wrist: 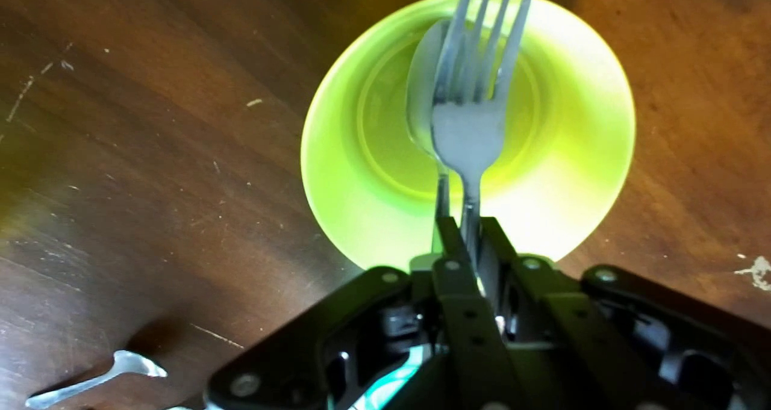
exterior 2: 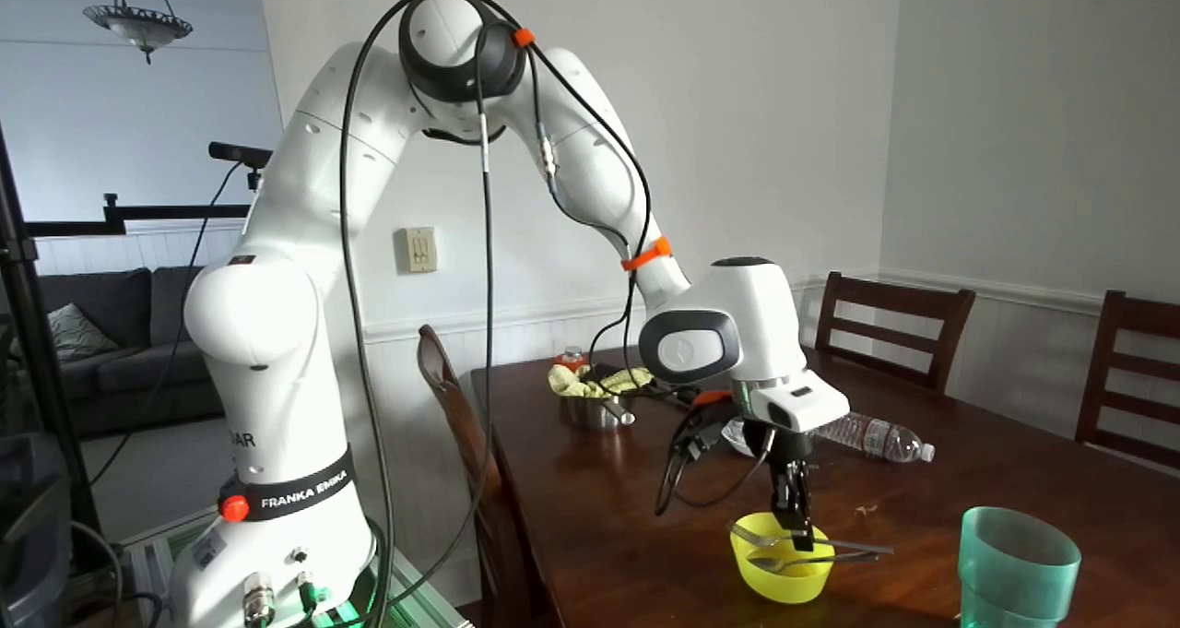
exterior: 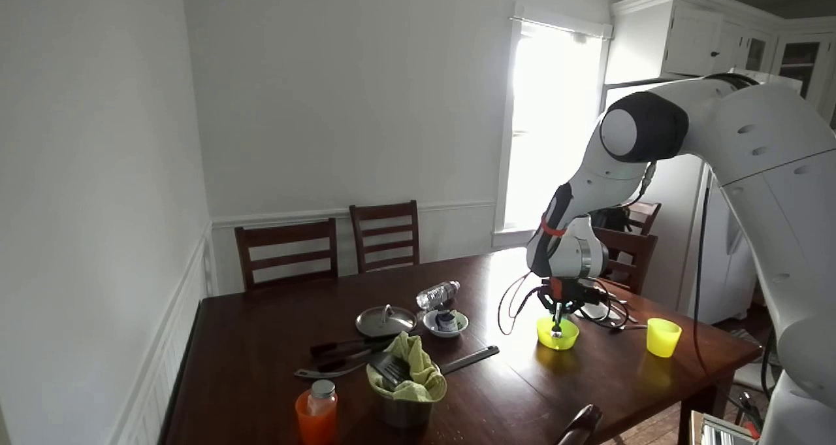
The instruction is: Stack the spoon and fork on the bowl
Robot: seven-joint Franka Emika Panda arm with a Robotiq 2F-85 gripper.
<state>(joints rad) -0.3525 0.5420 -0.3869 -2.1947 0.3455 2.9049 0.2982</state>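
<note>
High it arches, this white arm (exterior 2: 590,162), and in both exterior views we trace it over the top bend and down to a wrist aimed at the worktop (exterior: 503,393). Right at the tip, over the bowl (wrist: 587,151), the jaws are clenched, pinching the fork (wrist: 468,136) by its handle.

We've got that bowl glowing yellow-green, upright on the wood, its inner wall catching plenty of light. Across its mouth goes the fork, tines past the rim in the wrist view, handle jutting out over the opposite side. And partly below it, look, the spoon (wrist: 421,91): head inside the bowl, handle out over the rim, and whether the two pieces touch we cannot tell.

Around all this we have plain pale walls (exterior: 353,92) and a window (exterior: 555,125) blazing white. The worktop is dark, glossy wood, scratched and flecked up close in the wrist view. Brown slatted chairs (exterior: 287,236) stand along it, and on it we spot a metal pot (exterior: 405,413) stuffed with a yellow-green cloth (exterior: 411,348), a round lid (exterior: 375,324) with a handle, a clear bottle (exterior: 437,295) lying on its side, a teal cup (exterior 2: 1017,568), a yellow cup (exterior: 663,338) and, down in the wrist view's left corner, a silvery utensil (wrist: 123,365) whose kind we can't make out.
</note>
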